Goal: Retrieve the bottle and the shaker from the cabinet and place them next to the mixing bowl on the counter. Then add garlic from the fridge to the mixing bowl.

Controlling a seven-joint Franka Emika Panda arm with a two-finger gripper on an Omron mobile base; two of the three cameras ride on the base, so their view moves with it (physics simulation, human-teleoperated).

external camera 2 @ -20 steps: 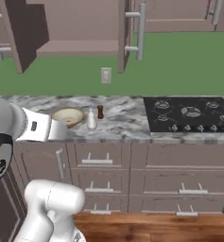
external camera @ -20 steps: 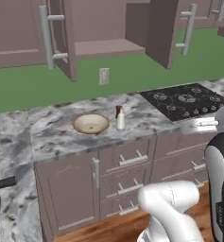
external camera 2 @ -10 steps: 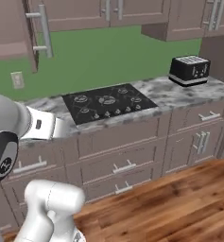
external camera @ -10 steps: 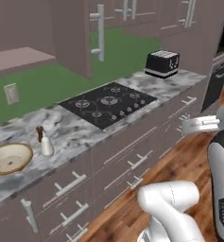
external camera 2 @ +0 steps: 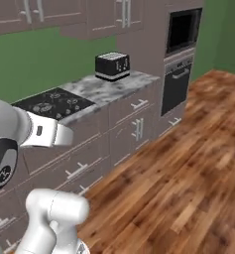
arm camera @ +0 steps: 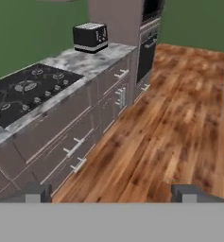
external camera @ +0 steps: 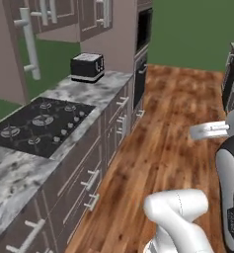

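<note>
The gripper (arm camera: 111, 194) is riding with its fingers spread wide and nothing between them, at the bottom of the hand view. The base is swinging right: the bowl and shaker seen a second ago are gone from frame, leaving the cooktop (external camera: 32, 126) at left, the toaster (external camera: 87, 67) upper left, the wall oven (external camera 2: 181, 64) at right. Probably heading fridge-ward.

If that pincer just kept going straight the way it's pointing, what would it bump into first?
Probably the brown wooden plank floor. The open pincer looks forward and down along the aisle, with the grey drawer fronts off to one side. Nothing stands in between as far as the hand view shows, though depth is hard to judge.
</note>
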